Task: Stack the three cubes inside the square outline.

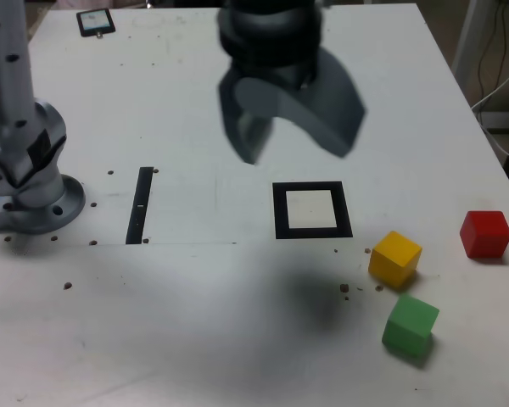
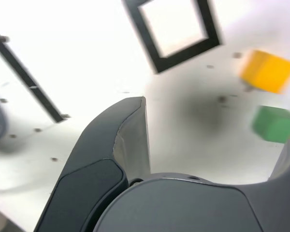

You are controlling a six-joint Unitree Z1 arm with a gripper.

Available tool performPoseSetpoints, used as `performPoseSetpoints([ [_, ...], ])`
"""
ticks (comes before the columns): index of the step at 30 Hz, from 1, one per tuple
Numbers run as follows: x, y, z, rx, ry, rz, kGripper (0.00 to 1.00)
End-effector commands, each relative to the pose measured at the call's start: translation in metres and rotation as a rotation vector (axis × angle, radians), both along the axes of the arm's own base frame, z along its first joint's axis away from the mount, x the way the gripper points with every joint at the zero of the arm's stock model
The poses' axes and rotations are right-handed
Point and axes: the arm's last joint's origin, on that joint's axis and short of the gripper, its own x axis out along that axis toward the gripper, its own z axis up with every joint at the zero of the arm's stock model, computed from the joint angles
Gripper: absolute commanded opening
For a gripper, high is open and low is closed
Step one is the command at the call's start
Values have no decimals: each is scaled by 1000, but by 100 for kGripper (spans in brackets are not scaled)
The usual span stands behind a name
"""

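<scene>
Nearest in the exterior view sits the green cube [image 1: 410, 323], at about five o'clock from the square outline [image 1: 312, 210]; the yellow cube [image 1: 395, 258] is just beyond it at four o'clock, close but apart, and the red cube [image 1: 485, 234] lies farther off at three o'clock. All three rest on the white table [image 1: 195, 322] outside the frame, whose centre is bare. They look like small matte rigid blocks, probably light and not slippery; a pinch across two opposite flat faces, square-on, should hold best. The yellow and green ones sit turned, so the claw would likely need to rotate to match. The gripper [image 1: 290, 127] hangs above the table at eleven o'clock from the outline, jaws spread wide, nothing between them. It is blurred in the exterior view; the wrist view cuts off one finger and the red cube
</scene>
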Motion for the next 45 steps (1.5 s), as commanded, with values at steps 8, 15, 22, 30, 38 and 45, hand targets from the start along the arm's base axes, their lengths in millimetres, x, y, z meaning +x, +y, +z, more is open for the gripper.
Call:
performPoseSetpoints([
  [8,59,-4,3,-36,-85,28,99],
  [15,101,-5,-21,-26,-83,4,99],
  [22,130,6,-38,-12,-88,14,97],
  [30,162,16,-50,-17,-126,8,97],
  [38,182,22,-77,-30,-97,20,97],
  [45,190,20,-98,-58,-57,22,94],
])
